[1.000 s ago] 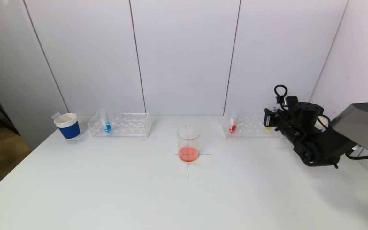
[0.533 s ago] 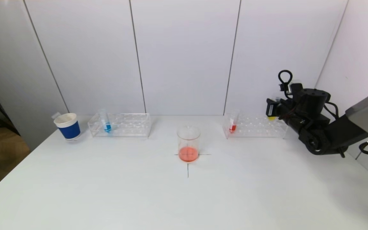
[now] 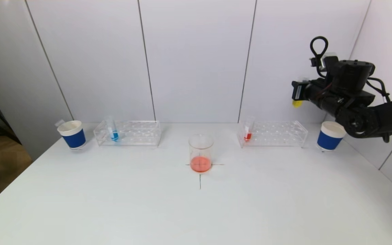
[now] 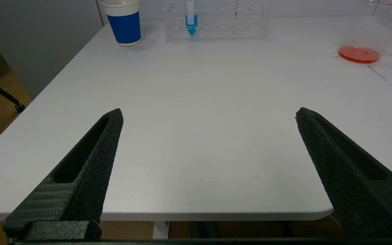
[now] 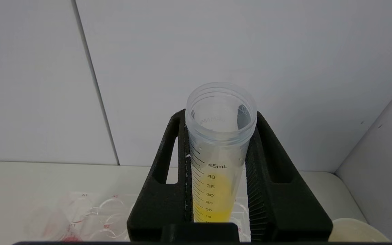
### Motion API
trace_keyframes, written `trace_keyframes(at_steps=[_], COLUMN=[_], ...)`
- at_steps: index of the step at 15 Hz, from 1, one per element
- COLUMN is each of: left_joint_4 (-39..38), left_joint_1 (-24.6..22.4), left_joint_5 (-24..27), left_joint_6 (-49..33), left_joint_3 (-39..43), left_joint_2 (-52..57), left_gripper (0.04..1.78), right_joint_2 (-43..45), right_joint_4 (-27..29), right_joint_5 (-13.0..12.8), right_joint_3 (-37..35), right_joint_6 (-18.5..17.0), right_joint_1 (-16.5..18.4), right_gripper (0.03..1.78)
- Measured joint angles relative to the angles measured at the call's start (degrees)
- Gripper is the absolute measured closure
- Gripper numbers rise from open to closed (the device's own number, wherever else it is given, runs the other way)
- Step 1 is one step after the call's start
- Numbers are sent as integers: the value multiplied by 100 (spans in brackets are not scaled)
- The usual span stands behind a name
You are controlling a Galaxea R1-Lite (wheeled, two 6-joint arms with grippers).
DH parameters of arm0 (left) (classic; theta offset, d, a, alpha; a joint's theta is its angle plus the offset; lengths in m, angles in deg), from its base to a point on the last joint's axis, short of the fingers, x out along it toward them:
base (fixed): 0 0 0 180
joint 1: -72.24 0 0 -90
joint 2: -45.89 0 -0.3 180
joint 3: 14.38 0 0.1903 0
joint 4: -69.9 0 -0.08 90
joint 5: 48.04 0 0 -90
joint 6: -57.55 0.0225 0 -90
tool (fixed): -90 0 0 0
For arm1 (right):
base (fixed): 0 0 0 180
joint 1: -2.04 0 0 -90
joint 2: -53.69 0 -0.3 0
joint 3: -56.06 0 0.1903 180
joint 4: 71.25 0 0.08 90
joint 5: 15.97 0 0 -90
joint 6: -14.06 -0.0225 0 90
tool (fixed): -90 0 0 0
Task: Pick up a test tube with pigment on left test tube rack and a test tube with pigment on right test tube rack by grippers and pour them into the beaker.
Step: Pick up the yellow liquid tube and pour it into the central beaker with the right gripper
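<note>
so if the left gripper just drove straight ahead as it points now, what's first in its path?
Likely nothing soon: the left gripper, open, faces bare table; far ahead stands the left rack.

Yellow tube (image 5: 216, 170) base hidden behind right gripper (image 5: 218, 163); left gripper (image 4: 209, 115) out of head view.

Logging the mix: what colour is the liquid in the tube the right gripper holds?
Yellow liquid in the test tube, clearest in the right wrist view.
</note>
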Motion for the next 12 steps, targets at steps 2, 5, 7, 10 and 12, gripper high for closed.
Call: trace_keyframes(at_steps=[2,5,7,10,12], left_joint_4=[-1,0,0,0,0], left_joint_1=[0,2,2,5,2], left_joint_5=[0,2,2,-2,-2], left_joint_6=[0,2,0,0,0], left_joint_3=[0,0,0,0,0], left_joint_2=[0,0,0,0,0], left_gripper=[5,5,5,5,5], right_joint_2=[144,205,196,127,22], right_joint_4=[751,1916,2398,2550,2553], right_joint_5=[1,43,386,1532,2097], right_joint_3=[647,1725,2291,2883,3188], right_joint_6=[99,344,539,1163,1349], right_joint_1=[-16,-129,-256,-385,-586], right_gripper=[131,131,131,131,131])
